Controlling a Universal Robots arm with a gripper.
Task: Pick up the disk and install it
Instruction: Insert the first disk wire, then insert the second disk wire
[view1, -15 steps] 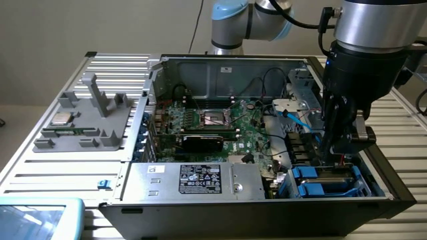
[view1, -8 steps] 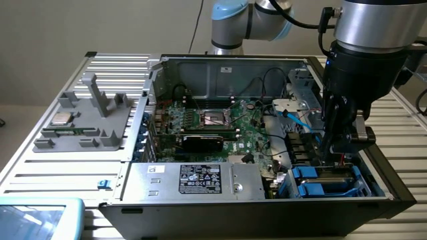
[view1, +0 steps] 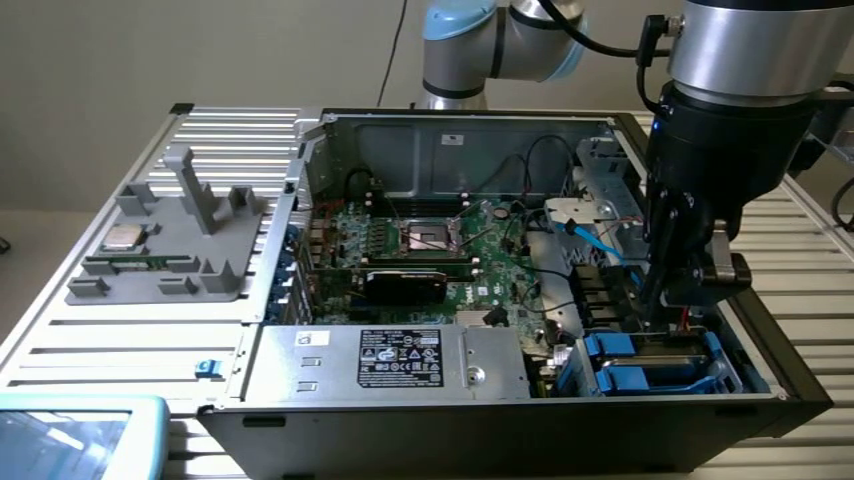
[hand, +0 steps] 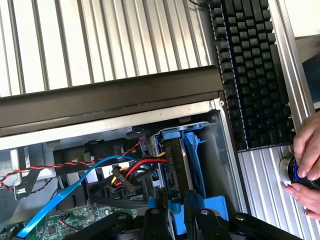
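The disk (hand: 176, 160) stands on edge in its bright blue frame (hand: 192, 150), set into the drive bay at the corner of the open computer case (hand: 100, 97). My gripper (hand: 176, 204) is right over it, and its black fingers (hand: 161, 202) press on either side of the blue frame's near end, so it is shut on the disk. In the exterior view my gripper (view1: 671, 298) hangs low inside the case at that view's right, just above the blue drive cages (view1: 650, 362). The disk's label is hidden.
Red, yellow and blue cables (hand: 100, 167) run beside the bay. The motherboard (view1: 427, 240) and a grey box with a black label (view1: 400, 360) lie inside the case. A grey fixture (view1: 167, 250) holds a small chip (view1: 123, 238). A keyboard (hand: 250, 75) and a person's hand (hand: 306, 160) are nearby.
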